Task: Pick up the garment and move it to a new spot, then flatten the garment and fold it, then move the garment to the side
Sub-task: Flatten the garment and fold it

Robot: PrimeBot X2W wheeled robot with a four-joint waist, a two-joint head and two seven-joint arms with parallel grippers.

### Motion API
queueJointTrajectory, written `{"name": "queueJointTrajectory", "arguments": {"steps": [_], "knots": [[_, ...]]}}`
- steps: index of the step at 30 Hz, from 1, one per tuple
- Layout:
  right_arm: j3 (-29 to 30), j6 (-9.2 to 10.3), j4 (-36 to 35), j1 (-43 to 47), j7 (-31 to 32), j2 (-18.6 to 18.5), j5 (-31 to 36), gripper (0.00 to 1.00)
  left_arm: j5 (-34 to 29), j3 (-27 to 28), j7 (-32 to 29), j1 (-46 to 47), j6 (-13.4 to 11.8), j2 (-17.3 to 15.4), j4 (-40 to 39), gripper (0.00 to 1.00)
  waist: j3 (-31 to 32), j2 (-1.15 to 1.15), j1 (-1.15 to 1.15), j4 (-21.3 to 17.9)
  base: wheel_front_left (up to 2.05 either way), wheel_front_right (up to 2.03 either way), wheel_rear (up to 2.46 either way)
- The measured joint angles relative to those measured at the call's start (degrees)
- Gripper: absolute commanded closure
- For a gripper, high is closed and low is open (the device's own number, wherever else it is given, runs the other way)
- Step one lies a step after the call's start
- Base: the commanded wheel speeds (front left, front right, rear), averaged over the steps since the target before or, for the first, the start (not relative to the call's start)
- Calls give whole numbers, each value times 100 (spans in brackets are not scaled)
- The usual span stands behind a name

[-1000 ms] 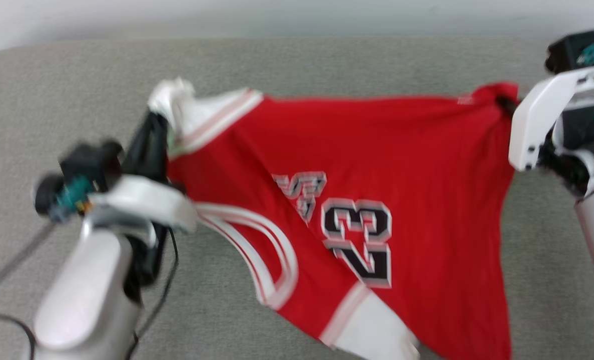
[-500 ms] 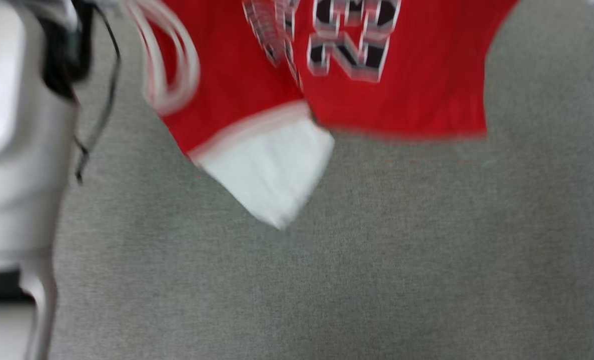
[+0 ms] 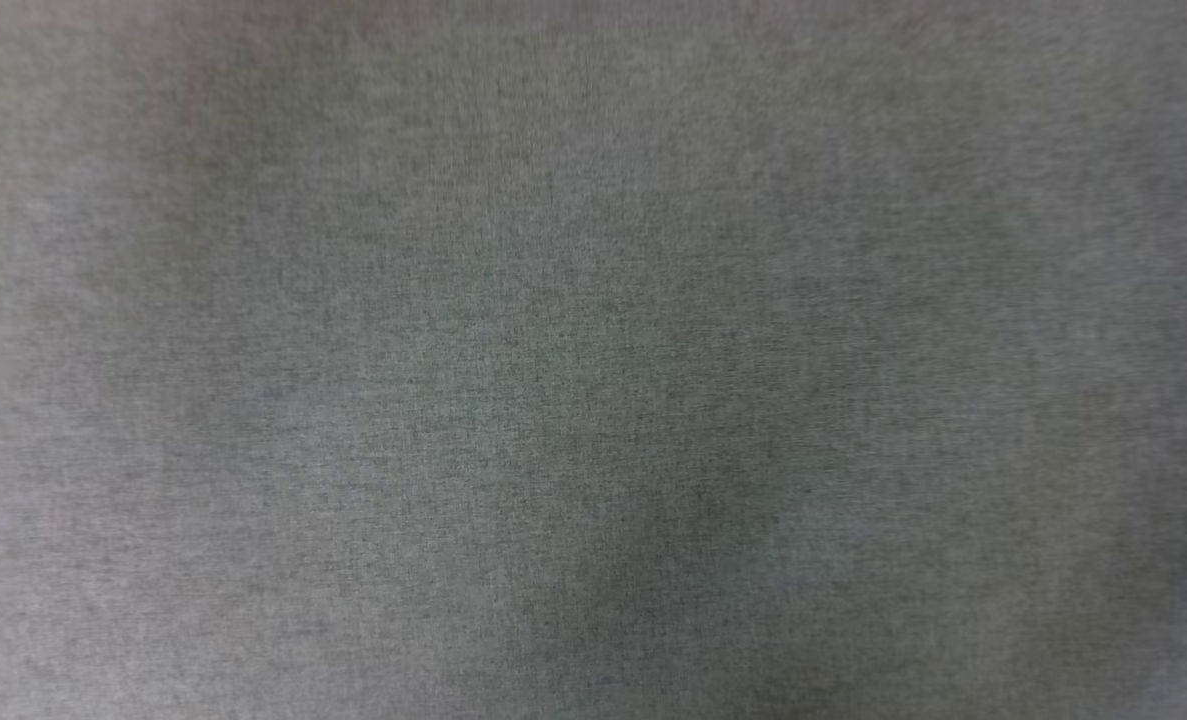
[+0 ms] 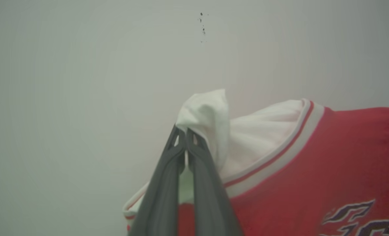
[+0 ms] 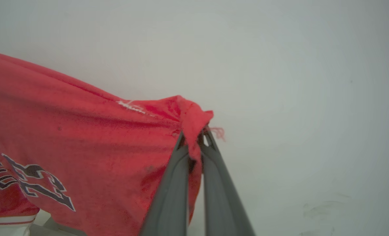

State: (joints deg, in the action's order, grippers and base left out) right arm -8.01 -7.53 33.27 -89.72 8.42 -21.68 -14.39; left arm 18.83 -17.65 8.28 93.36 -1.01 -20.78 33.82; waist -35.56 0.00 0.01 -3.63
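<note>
Two jersey (image 4: 312, 164) corners are being pinched between tightly pressed jaws; the thin bunched cloth could be tugged free by overstretching.

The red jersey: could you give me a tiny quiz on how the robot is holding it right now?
1. True or false: the left gripper pinches a white part of the garment.
2. What colour is the fabric that the right gripper is clamped on? A white, B red, C black.
3. Fill in: in the head view, the cloth-like surface is ____ in colour.

Key: 1 true; 2 B; 3 grey.
</note>
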Motion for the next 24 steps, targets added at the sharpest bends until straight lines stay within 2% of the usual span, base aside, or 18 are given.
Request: {"name": "queueJointTrajectory", "arguments": {"steps": [7, 14, 18, 24], "knots": [[-272, 0, 427, -49, -84, 94, -47, 100, 74, -76, 205, 48, 85, 174, 603, 100, -386, 0, 0, 77, 0, 0, 0], [-612, 0, 1050, 331, -363, 231, -297, 100, 368, -3, 480, -513, 254, 344, 1210, 100, -315, 0, 0, 137, 0, 0, 0], [-887, 1, 1294, 892, -622, 297, -526, 100, 565, 114, 612, -1239, 374, 375, 1381, 100, -39, 0, 0, 146, 0, 0, 0], [-1273, 0, 1261, 2241, -1014, 304, -1006, 100, 811, 287, 662, -2941, 470, 379, 1138, 100, 621, 0, -1, 164, 0, 0, 0]]}}
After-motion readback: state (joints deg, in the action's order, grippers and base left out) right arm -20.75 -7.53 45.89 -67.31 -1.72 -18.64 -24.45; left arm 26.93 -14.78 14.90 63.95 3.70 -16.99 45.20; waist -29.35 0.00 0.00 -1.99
